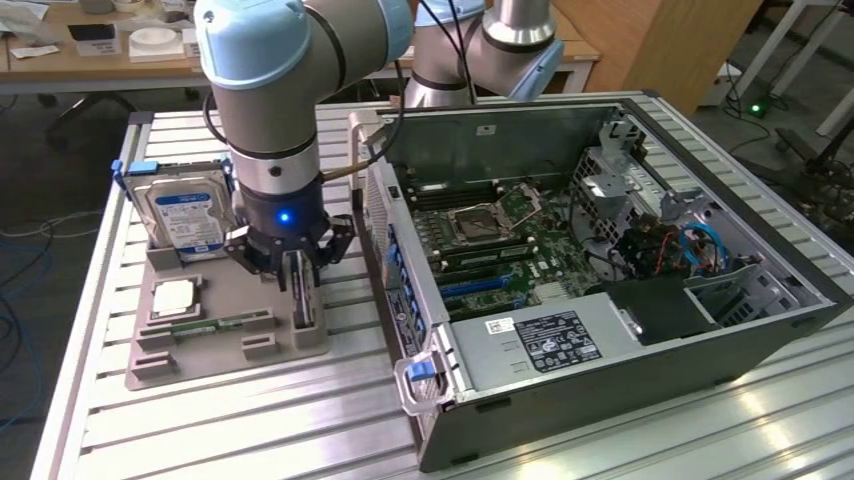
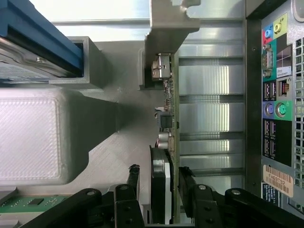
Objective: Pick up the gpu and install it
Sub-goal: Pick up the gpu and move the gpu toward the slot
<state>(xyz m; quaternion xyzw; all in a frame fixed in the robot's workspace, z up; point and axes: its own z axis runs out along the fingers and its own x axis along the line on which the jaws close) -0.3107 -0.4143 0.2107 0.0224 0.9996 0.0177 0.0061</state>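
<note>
Now my claw (image 1: 299, 278) (image 2: 159, 172) is part-open, straddling the gpu (image 1: 306, 300) (image 2: 173, 95). One finger (image 2: 186, 176) is right at the board side; the other is just off the cooler side with a small gap, so no clamp. The gpu stands on edge in a slot of the gray holder (image 1: 227, 350), thin green board, dark round cooler. The holder lies on the slatted tabletop (image 1: 267, 430), just beside the open pc case (image 1: 601, 250). A hard drive (image 1: 187, 212) stands upright in the same holder.
</note>
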